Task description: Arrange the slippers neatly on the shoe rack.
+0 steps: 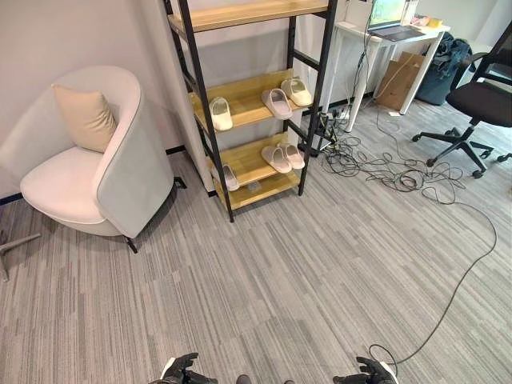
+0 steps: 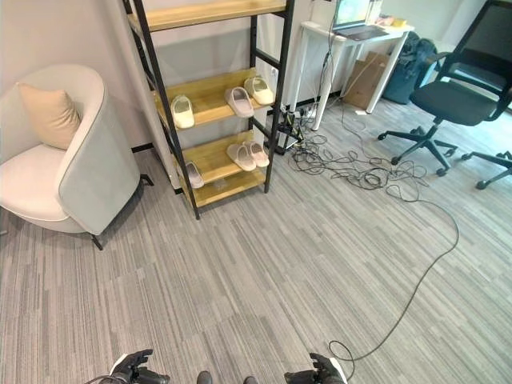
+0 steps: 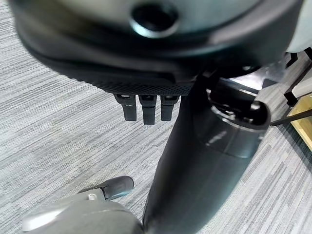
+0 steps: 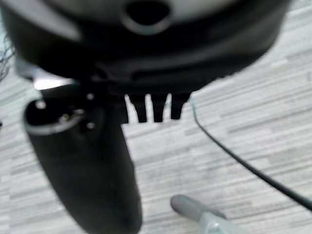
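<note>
The shoe rack (image 1: pixel 194 88) has a black frame and wooden shelves and stands against the far wall. On its middle shelf a single cream slipper (image 1: pixel 221 113) lies at the left and two unmatched ones, one mauve and one cream, at the right. The lower shelf holds one slipper (image 1: pixel 230 177) at the left and a pair (image 1: pixel 285 157) at the right. My left hand (image 1: pixel 182 370) and right hand (image 1: pixel 370 373) hang low at the near edge, far from the rack. In both wrist views the fingers (image 3: pixel 146 109) (image 4: pixel 156 108) are straight and hold nothing.
A white armchair (image 1: pixel 120 160) with a beige cushion (image 1: pixel 85 117) stands left of the rack. To the right are a white desk (image 1: pixel 384 36) with a laptop, a cardboard box (image 1: pixel 398 80) and a black office chair (image 1: pixel 480 104). Tangled cables (image 1: pixel 384 168) lie on the carpet.
</note>
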